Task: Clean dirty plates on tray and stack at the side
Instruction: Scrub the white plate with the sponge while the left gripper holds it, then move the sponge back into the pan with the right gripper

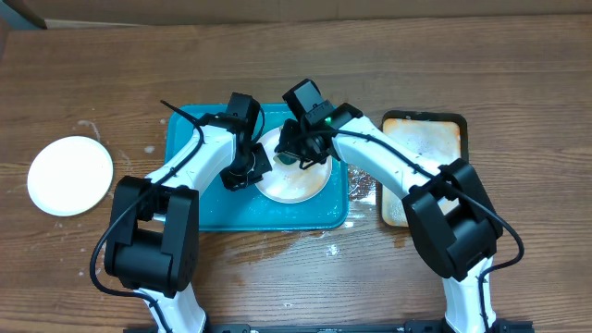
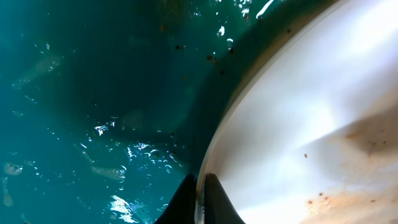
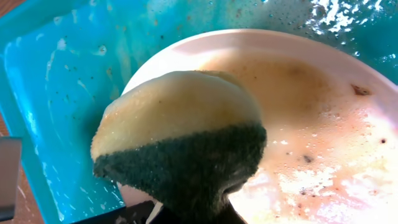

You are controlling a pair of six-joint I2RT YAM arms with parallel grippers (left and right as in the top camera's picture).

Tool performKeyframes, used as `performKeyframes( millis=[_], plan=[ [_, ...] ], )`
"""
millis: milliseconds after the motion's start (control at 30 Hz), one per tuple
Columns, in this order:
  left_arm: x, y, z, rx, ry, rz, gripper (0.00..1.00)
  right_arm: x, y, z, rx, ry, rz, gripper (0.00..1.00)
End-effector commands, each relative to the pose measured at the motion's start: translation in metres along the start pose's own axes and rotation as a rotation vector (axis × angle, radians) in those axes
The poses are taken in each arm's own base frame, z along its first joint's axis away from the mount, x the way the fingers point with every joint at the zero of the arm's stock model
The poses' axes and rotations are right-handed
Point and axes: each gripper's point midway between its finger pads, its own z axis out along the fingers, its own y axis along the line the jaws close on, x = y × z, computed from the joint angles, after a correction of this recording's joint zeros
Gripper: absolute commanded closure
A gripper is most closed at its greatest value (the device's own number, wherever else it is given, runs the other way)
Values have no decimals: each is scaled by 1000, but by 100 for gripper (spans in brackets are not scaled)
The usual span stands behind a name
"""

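A white plate (image 1: 294, 180) with brown smears lies on the wet teal tray (image 1: 213, 211). My left gripper (image 1: 252, 168) is shut on the plate's left rim; the left wrist view shows the rim (image 2: 249, 106) pinched between the jaws (image 2: 200, 202). My right gripper (image 1: 301, 148) is shut on a yellow sponge with a dark green scouring side (image 3: 180, 143), held over the soapy, smeared plate (image 3: 323, 137). A clean white plate (image 1: 69, 175) lies on the table at the far left. A pale yellow-green plate is not in view.
A smaller black-rimmed beige stained tray (image 1: 430, 139) lies right of the teal tray. Water drops and crumbs dot the teal tray (image 2: 93, 112) and the table near its front right corner (image 1: 333, 248).
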Motion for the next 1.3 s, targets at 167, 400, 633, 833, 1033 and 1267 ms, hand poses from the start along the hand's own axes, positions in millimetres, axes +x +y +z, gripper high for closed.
performKeyframes(
  millis=[167, 400, 633, 833, 1033, 1267],
  plan=[
    [11, 15, 14, -69, 49, 18, 96, 25, -36, 60, 37, 118, 29, 96],
    [13, 17, 14, -75, 57, 22, 96, 19, -62, 72, 103, 113, 58, 96],
    [13, 18, 14, -78, 57, 33, 96, -34, -157, 44, 336, 26, 143, 96],
    [13, 17, 14, -78, 56, 33, 96, -48, -175, 37, 350, 19, 158, 96],
    [13, 18, 14, -78, 55, 32, 96, -39, -158, 31, 337, 32, 79, 96],
    [7, 15, 14, -70, 32, 35, 96, -36, -97, -10, 215, 2, -191, 96]
  ],
)
